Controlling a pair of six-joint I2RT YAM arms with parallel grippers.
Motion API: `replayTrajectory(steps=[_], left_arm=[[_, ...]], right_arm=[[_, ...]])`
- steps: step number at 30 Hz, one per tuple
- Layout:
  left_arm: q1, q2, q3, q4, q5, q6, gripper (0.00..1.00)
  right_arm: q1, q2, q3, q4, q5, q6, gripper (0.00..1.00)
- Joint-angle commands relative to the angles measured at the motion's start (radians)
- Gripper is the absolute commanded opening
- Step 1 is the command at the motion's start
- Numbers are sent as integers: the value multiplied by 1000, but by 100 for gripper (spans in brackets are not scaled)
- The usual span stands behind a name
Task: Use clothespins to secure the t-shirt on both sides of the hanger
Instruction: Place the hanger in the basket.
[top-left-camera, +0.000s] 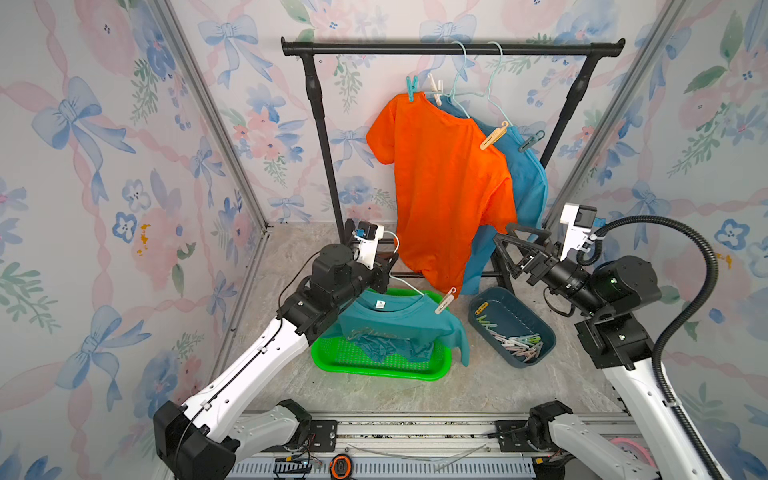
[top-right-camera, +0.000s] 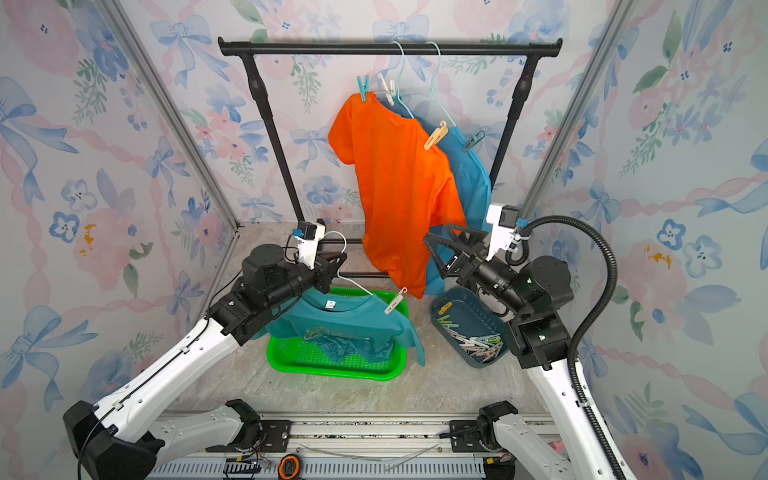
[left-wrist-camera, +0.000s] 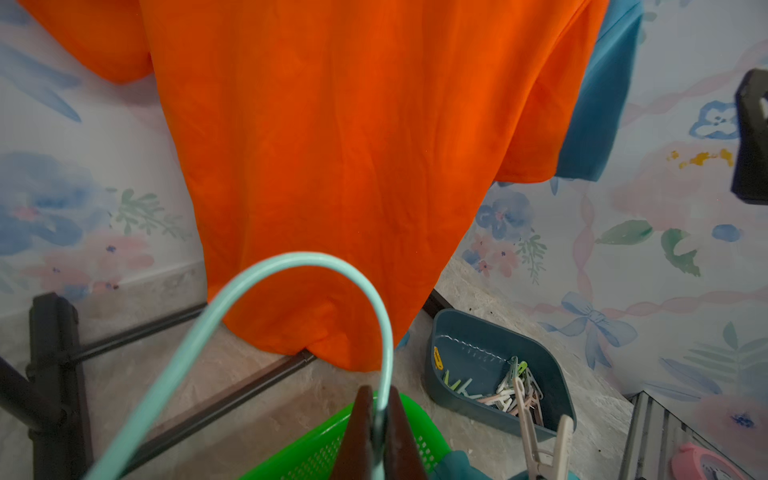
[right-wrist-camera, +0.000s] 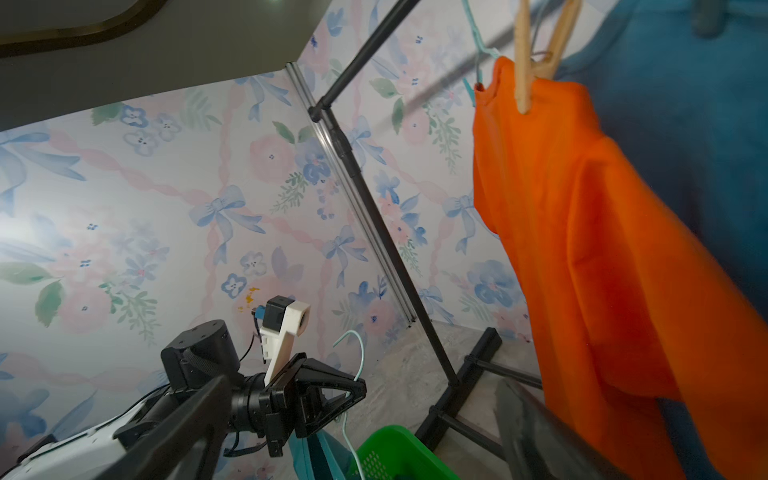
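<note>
Above the green basket (top-left-camera: 374, 372), the left claw (top-left-camera: 388, 259) is clenched on the neck of the mint hanger (left-wrist-camera: 311, 259), just below its hook. It carries the teal t-shirt (top-left-camera: 395, 320) draped on that hanger, with the hem sagging into the basket. We find one cream clothespin (top-left-camera: 445, 300) clipped on the shoulder that faces the right arm. The opposite shoulder runs under the left arm, and in both top views no peg shows there. The right claw (top-left-camera: 500, 232) stands released and empty beside the hem of the hung orange t-shirt (top-left-camera: 440, 187). The spare clothespins (top-left-camera: 519, 345) lie heaped at the near end of the dark blue bin (top-left-camera: 509, 305), which sits on the desk (top-left-camera: 490, 395) below the right claw and toward the robot's base. We judge the right arm to be the nearer and the only free one. The bin's long axis runs diagonally from the rack toward the robot's right, and the pegs lie in mixed directions. The pick therefore calls for a descent and a wrist turn onto a single peg, then a carry across the shirt to the far shoulder.
</note>
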Motion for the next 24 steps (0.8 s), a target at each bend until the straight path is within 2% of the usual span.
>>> replayTrajectory(steps=[1, 4, 8, 10, 12, 18, 20, 24], left_arm=[[7, 23, -61, 115, 9, -108, 0], [7, 67, -96, 143, 7, -142, 0], [8, 116, -144, 176, -13, -175, 0], [8, 137, -167, 194, -19, -196, 5], [8, 156, -187, 208, -26, -217, 14], [8, 152, -225, 230, -47, -236, 40], [8, 135, -221, 213, -57, -235, 45], [9, 59, -216, 175, -69, -230, 60]], right_arm=[[-29, -25, -69, -240, 180, -10, 95], [-65, -23, -130, -357, 229, 10, 91], [-102, -8, -229, -452, 302, 0, 73], [-105, -2, -276, -465, 350, -13, 66], [-105, 12, -314, -471, 394, -27, 63], [-107, 103, -374, -455, 464, -53, 60], [-109, 131, -379, -461, 493, -67, 60], [-129, 141, -380, -490, 522, -83, 69]])
